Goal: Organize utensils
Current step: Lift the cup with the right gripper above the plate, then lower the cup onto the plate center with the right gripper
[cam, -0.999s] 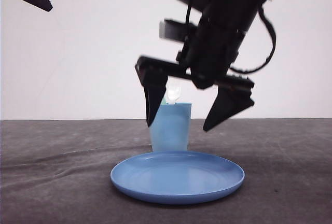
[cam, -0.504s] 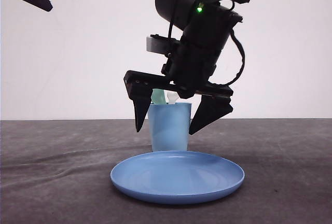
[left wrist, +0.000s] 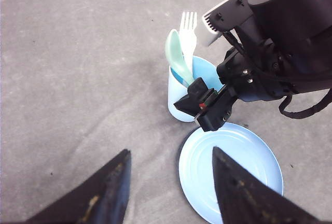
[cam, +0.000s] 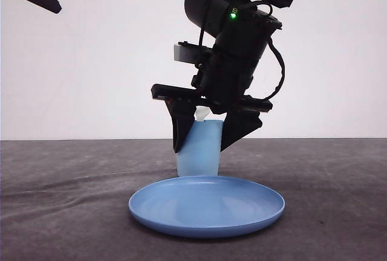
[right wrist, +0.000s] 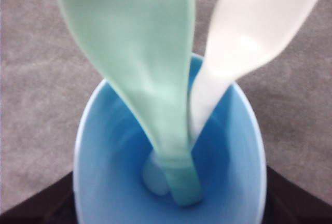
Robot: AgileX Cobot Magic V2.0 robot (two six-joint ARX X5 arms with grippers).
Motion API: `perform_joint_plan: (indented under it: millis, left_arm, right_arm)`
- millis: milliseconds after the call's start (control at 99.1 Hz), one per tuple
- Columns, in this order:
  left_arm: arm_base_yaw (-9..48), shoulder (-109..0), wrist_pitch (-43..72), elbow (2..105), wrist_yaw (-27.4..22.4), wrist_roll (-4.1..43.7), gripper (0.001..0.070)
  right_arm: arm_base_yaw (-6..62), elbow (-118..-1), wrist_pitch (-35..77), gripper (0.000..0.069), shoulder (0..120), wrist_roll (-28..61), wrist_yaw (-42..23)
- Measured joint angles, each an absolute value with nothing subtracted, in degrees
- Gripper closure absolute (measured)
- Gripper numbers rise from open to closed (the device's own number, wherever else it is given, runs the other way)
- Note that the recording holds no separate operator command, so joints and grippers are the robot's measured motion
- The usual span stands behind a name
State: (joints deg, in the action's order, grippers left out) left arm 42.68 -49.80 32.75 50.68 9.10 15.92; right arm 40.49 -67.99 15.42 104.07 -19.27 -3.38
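Fork [left wrist: 188,32] and spoon [left wrist: 178,57] stand in my cup [cam: 199,149], twelve o'clock of the plate [cam: 207,205]; right gripper [cam: 208,133] pinches the cup, left gripper [left wrist: 168,180] spread.

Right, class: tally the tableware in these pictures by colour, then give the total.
Blue: 2, the cup and the plate.
Mint green: 1, the spoon.
White: 1, the fork.
Total: 4.
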Motion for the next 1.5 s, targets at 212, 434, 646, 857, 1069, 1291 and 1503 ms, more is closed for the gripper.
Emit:
perform_joint_plan:
  millis: [212,434,646,857,1069,1291,1503]
  left_arm:
    - [42.65,-49.80,32.75,50.68,9.10,15.92,0.0415]
    - [42.68,-49.80,32.73,50.68,9.10,15.92,0.0415]
    - [42.68,-49.80,32.75,50.68,9.10,15.92,0.0415]
    - [42.68,-49.80,32.75,50.68,9.10,15.92,0.0415]
    - [42.65,-49.80,32.75,50.68,9.10,15.92,0.0415]
    - [42.68,-49.80,32.75,50.68,9.10,15.92,0.0415]
    - [42.65,-49.80,32.75,50.68,9.10,15.92,0.0415]
  right_arm:
    - [40.53,-68.53,20.71,0.0296,99.79,-17.28,-7.14]
    - [41.69,-69.30,24.49,0.0297,86.06,-15.84,-7.53]
    - [44.75,-69.30,32.01,0.0297,78.94,-15.42,-7.51]
    - [48.42,-69.01,37.52,0.0298,78.02,-15.40,-7.90]
    - [53.28,-64.01,34.35,0.0298,78.04,-16.12,-10.52]
    - [55.13,-55.92,26.94,0.0298,78.04,-18.24,-10.57]
    - [55.66,-50.15,21.65,0.0298,78.83,-19.81,-10.70]
